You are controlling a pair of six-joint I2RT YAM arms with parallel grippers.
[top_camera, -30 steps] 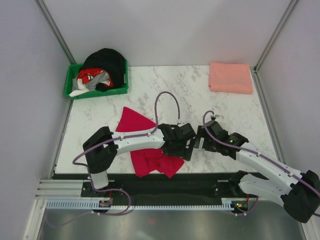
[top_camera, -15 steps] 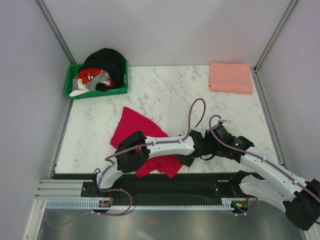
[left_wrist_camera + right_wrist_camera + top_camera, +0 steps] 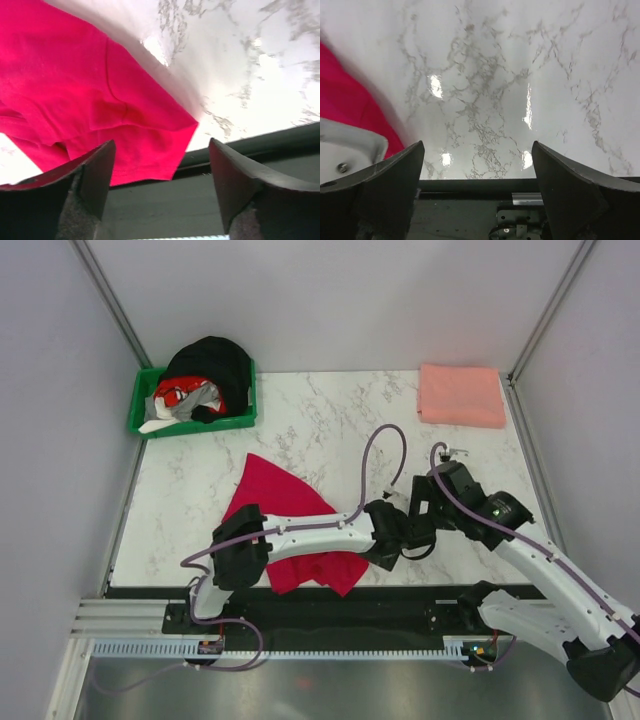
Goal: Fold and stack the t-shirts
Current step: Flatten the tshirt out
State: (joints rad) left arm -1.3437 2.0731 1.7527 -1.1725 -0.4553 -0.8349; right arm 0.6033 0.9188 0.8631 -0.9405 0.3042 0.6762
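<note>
The white marble table carries everything, and both arms reach over its near half with their heads close together. The crimson t-shirt lies crumpled and unfolded to the left of both grippers, partly under the left arm's long white link. In the left wrist view the shirt fills the space ahead of the left gripper and off to its left finger's side, with one corner reaching the table's dark near edge. That gripper's jaws stand wide apart and hold nothing, with the cloth beyond the fingertips rather than between them. The salmon pink t-shirt rests folded flat well beyond the right gripper, at the far right corner of the table. The green bin, heaped with dark, red and grey clothes, sits well apart from the left gripper, at the far left corner. The right gripper is also spread wide and empty over bare marble, with an edge of crimson cloth out past its left finger.
</note>
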